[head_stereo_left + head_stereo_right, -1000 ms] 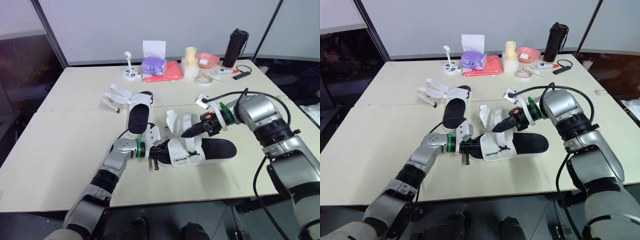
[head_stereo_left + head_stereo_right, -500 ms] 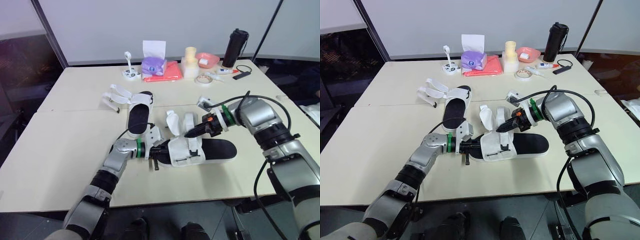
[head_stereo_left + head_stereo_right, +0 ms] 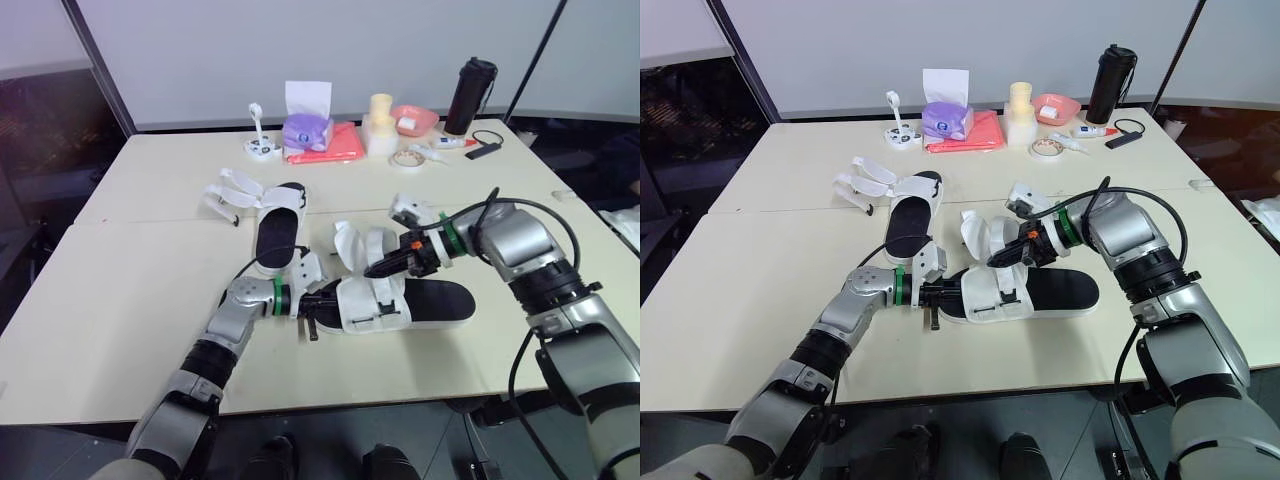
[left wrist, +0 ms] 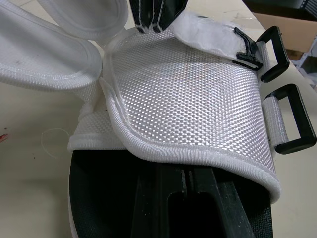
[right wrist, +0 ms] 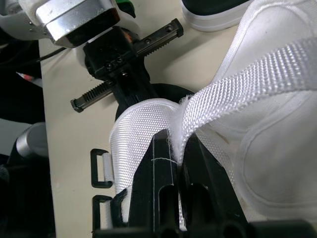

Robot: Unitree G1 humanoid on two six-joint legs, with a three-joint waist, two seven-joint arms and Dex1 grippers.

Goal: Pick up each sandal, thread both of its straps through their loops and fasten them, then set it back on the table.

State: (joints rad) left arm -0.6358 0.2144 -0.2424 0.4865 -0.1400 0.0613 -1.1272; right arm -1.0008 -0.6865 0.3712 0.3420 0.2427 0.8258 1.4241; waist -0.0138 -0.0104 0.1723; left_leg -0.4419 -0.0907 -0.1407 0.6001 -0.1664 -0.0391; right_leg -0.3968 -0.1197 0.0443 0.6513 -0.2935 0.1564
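- Nearest to me, on the front part of the desk (image 3: 110, 300), my left pincer (image 3: 318, 299) is closed on the toe end of the near sandal (image 3: 440, 298). The sandal lies flat with its heel toward my right. I judge this hold is meant to pin it so it cannot slide while the other arm pulls.
- Just past that, my right pincer (image 3: 373, 268) is shut narrow on a strap (image 5: 257, 74) of the same sandal. The webbing runs between its two fingers and is lifted off the white flap (image 4: 188, 99).
- Both black loops (image 4: 295, 122) sit empty on the side of that flap closest to me. The strap must cross over the flap to reach them, so threading is not yet done.
- A second loose strap stands up right beside the held one, and it could snag or block the way.
- Farther back on my left, the far sandal (image 3: 277, 232) lies with its straps spread open, well apart from both pincers.
- Along the far edge of the desk stand a tissue box (image 3: 306, 131), a red cloth (image 3: 335, 148), a roll of tape (image 3: 404, 158), a pink bowl (image 3: 415, 119) and a black bottle (image 3: 470, 95). All of them are well clear of the work.
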